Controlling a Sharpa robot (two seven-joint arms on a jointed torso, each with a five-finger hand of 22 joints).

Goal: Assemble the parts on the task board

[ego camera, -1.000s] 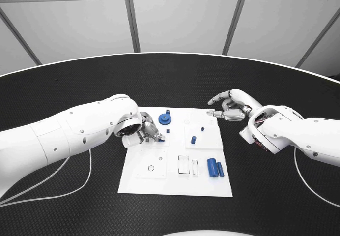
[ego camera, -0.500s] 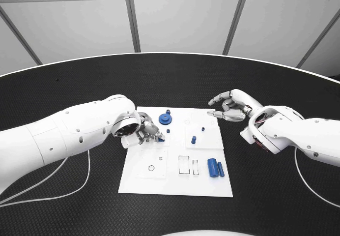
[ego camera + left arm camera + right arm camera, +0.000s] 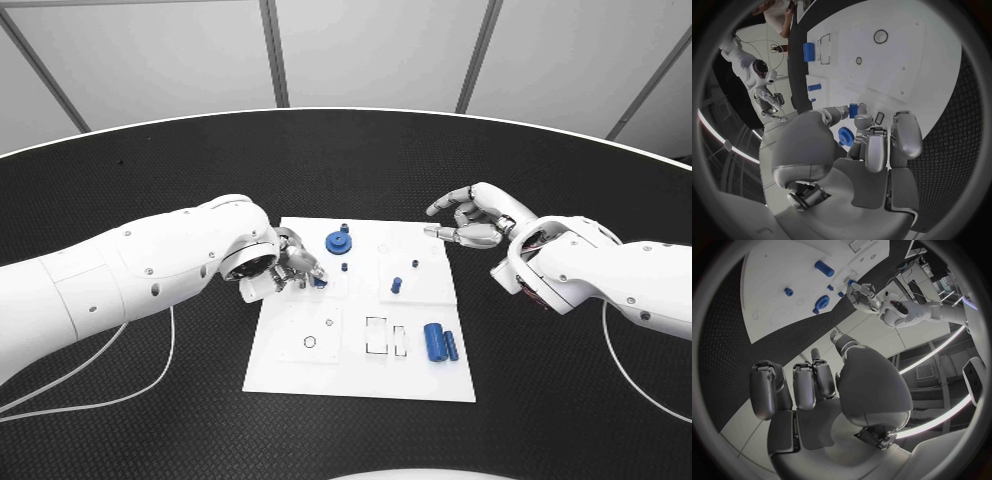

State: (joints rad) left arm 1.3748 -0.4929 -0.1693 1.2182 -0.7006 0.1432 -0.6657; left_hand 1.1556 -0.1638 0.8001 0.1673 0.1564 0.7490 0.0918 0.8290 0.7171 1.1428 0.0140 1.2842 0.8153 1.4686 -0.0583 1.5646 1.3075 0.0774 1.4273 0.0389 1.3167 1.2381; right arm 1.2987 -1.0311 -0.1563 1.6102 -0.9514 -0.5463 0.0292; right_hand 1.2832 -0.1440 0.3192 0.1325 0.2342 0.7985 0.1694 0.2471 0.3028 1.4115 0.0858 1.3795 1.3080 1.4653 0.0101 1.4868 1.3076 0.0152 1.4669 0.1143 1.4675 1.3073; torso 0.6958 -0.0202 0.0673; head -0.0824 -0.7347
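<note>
Your white task board (image 3: 361,370) lies in the middle of the black desk (image 3: 144,420), flanked by both white arms.

Your left robot hand (image 3: 296,268) sits over the board's left edge in the head view, fingers bunched around a small blue part (image 3: 853,110). In the left wrist view, that part is pinched between the thumb and the fingertips (image 3: 862,121), just above the white surface. Beside this robot hand a round blue gear-like part (image 3: 338,241) rests on the board near its far edge, with a tiny blue peg (image 3: 343,226) just beyond it.

Your right robot hand (image 3: 472,220) hangs off the board's far right corner, above the desk. Its fingers are curled loosely and spread apart, and nothing sits between them; the right wrist view confirms an empty palm (image 3: 826,415).

Further parts lie elsewhere on the board: a short blue pin (image 3: 395,285) stands near the centre, a smaller blue dot (image 3: 414,264) sits just beyond it, and a blue cylinder (image 3: 433,341) lies beside a thinner blue bar (image 3: 450,346) near the right edge. To their left you can see rectangular slots (image 3: 375,335) and a round hole (image 3: 309,342) cut in the board.
</note>
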